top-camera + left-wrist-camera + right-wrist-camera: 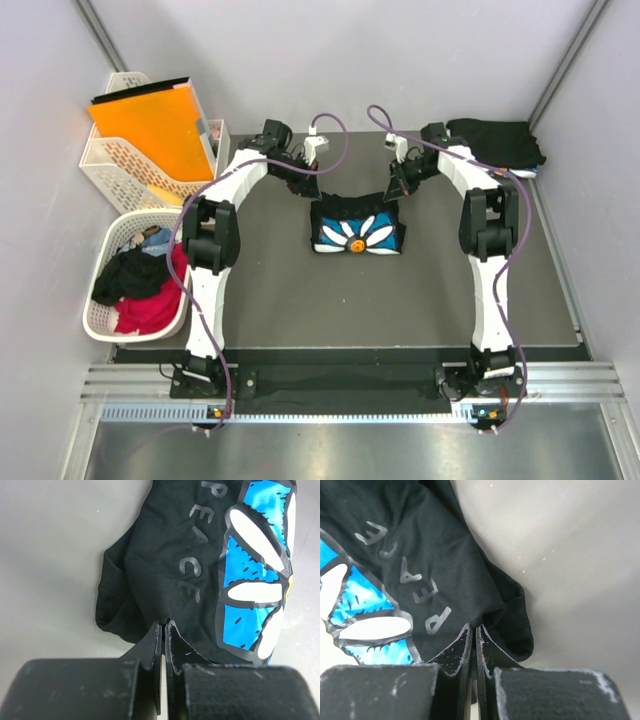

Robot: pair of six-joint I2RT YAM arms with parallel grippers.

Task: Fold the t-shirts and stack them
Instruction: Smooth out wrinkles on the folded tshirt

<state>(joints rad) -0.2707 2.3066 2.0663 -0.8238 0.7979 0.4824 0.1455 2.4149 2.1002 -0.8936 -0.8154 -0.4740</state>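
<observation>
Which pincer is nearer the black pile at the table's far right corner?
Right. The right pincer grips the flower-print shirt by its right edge, just left of the black pile; the left pincer grips the opposite edge, farther off.

An orange folder (pixel 150 125) stands in a white lattice tray (pixel 120 165) off the dark mat's (pixel 300 300) far left corner, a white lattice basket (pixel 100 322) just beside its left edge.

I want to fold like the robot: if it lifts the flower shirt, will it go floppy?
Probably floppy: the flower t-shirt bunches in folds where the left gripper and right gripper pinch its edges. Likely light, being thin cloth. It should not roll, but the middle may droop.
</observation>
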